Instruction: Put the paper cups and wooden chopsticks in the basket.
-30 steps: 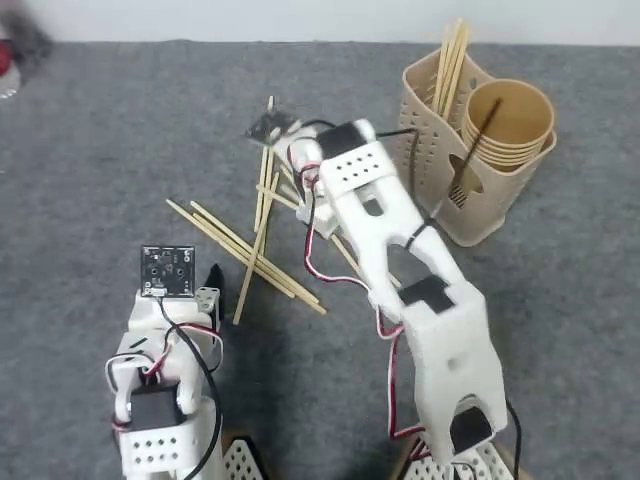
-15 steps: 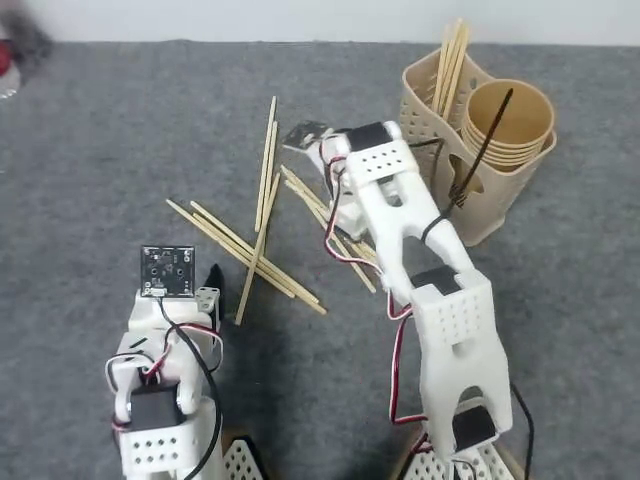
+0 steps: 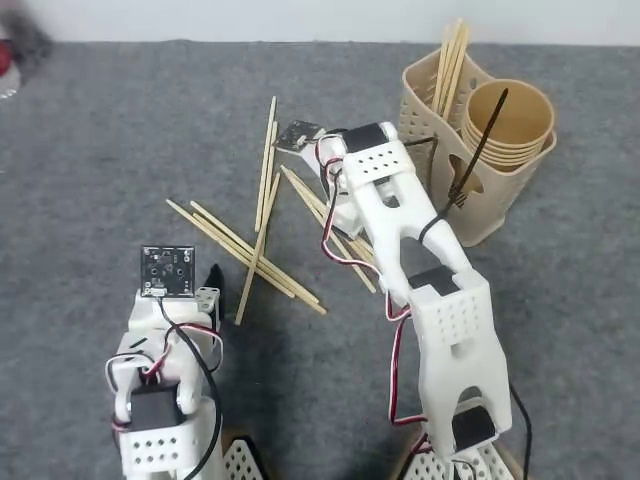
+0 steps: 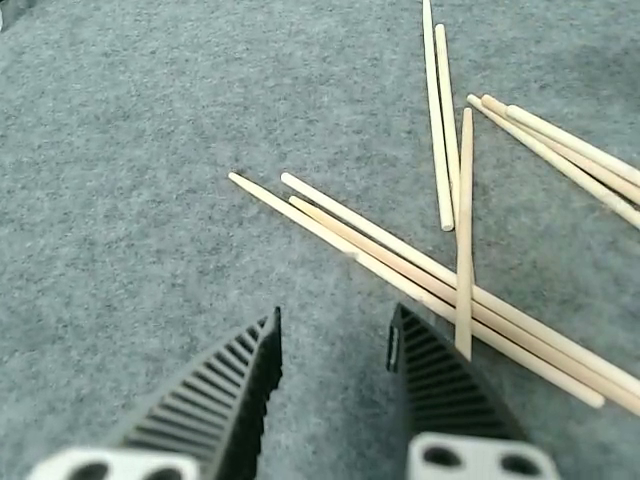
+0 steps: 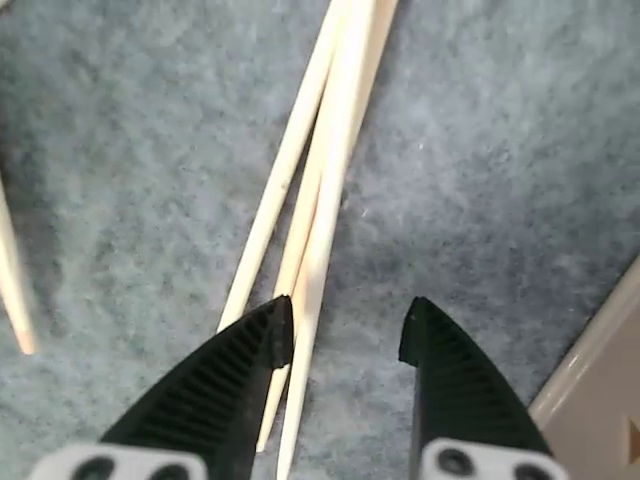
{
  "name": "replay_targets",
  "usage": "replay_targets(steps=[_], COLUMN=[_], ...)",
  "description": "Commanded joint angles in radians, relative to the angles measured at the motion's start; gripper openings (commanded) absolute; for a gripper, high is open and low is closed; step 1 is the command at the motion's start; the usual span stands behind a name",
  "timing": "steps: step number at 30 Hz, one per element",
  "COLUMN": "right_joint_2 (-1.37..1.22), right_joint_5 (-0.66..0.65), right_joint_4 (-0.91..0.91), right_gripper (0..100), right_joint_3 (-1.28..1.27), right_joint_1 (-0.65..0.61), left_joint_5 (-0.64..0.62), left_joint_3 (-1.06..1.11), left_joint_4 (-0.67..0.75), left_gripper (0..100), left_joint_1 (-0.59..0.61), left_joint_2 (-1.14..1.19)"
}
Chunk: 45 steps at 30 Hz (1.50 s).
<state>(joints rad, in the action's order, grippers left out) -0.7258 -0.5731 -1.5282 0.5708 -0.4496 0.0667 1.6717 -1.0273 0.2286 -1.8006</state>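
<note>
Several wooden chopsticks [image 3: 250, 257] lie scattered on the grey carpet, some crossing each other. At the back right stands a beige basket [image 3: 430, 160] holding a stack of paper cups [image 3: 510, 125] and a few upright chopsticks [image 3: 450, 60]. My right arm [image 3: 385, 195] stretches over the loose sticks just left of the basket. Its gripper [image 5: 345, 320] is open, low over a small bundle of chopsticks [image 5: 325, 170], with one fingertip [image 5: 275, 320] on them. My left gripper [image 4: 335, 325] is open and empty, short of another group of chopsticks [image 4: 430, 270].
The basket's corner [image 5: 600, 370] lies close beside the right gripper. The left arm [image 3: 165, 340] sits low at the front left. Bare carpet stretches to the far left and between the two arms at the front.
The right arm has swung right toward the basket, uncovering the sticks it had been over, then settled slightly back. The left arm has kept still.
</note>
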Motion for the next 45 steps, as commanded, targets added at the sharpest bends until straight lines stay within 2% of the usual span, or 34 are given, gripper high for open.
replay_targets(steps=[1,13,20,34,40,45], right_joint_2=[0.03,-0.053,-0.074,-0.018,-0.024,-0.022], right_joint_5=[-0.017,-0.017,-0.017,-0.011,-0.009,-0.014], right_joint_4=[0.018,0.047,0.047,0.016,-0.013,-0.007], right_gripper=[17.4,16.8,0.7,1.3,14.8,11.6], right_joint_3=[0.011,0.011,0.011,0.058,0.058,0.058], right_joint_1=[-0.025,-0.021,-0.025,-0.025,-0.025,-0.025], left_joint_5=[0.002,0.002,0.002,0.002,0.002,0.002], left_joint_3=[-0.001,-0.001,-0.001,-0.001,-0.001,-0.001], left_joint_4=[0.011,0.011,0.011,0.008,0.008,0.008], left_gripper=[17,17,17,17,17,17], left_joint_1=[-0.006,-0.006,-0.006,-0.006,-0.006,-0.006], left_joint_2=[-0.018,-0.018,-0.018,-0.018,-0.018,-0.018])
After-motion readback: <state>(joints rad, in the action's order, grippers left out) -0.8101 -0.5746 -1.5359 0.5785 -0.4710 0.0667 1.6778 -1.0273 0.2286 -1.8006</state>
